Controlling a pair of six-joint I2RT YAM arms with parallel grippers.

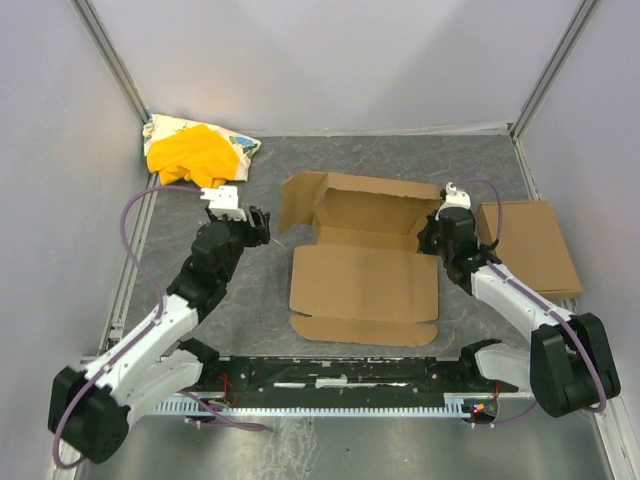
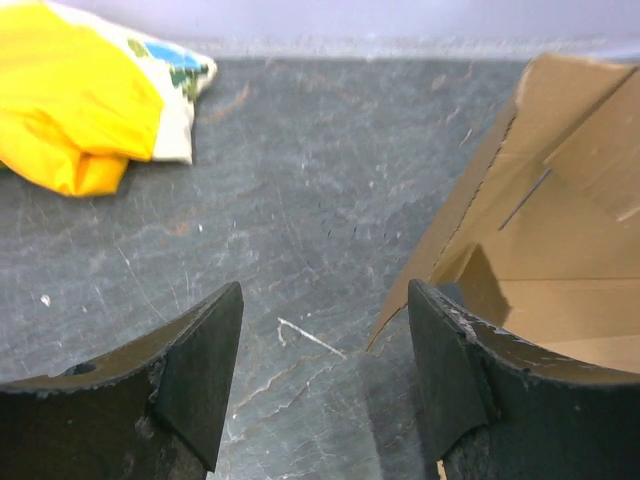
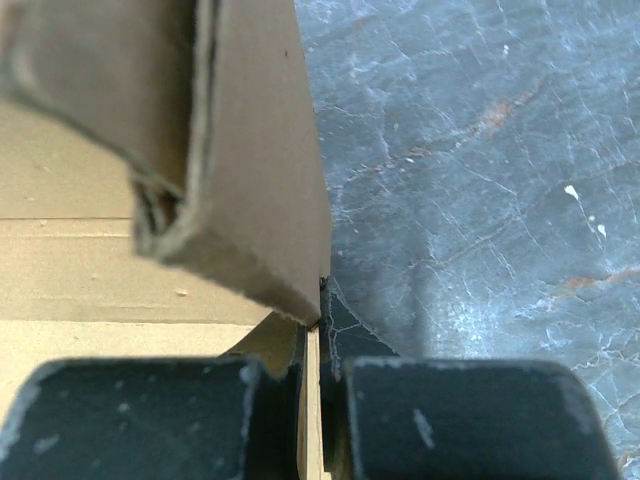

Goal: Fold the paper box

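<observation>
The paper box [image 1: 362, 262] lies in the middle of the table as a brown cardboard blank, its back panels and left side flap [image 1: 300, 197] raised. My right gripper [image 1: 432, 240] is shut on the box's right side wall [image 3: 262, 190], which stands upright between the fingers [image 3: 140, 420]. My left gripper [image 1: 262, 224] is open and empty, hovering just left of the box; in the left wrist view its jaws [image 2: 325, 370] frame bare table, with the box's raised left flap [image 2: 530, 230] beside the right finger.
A yellow cloth bundle [image 1: 195, 152] on a printed cloth lies at the back left, also in the left wrist view [image 2: 75, 100]. A smaller flat cardboard rectangle [image 1: 527, 245] lies to the right of the box. Grey walls enclose the table.
</observation>
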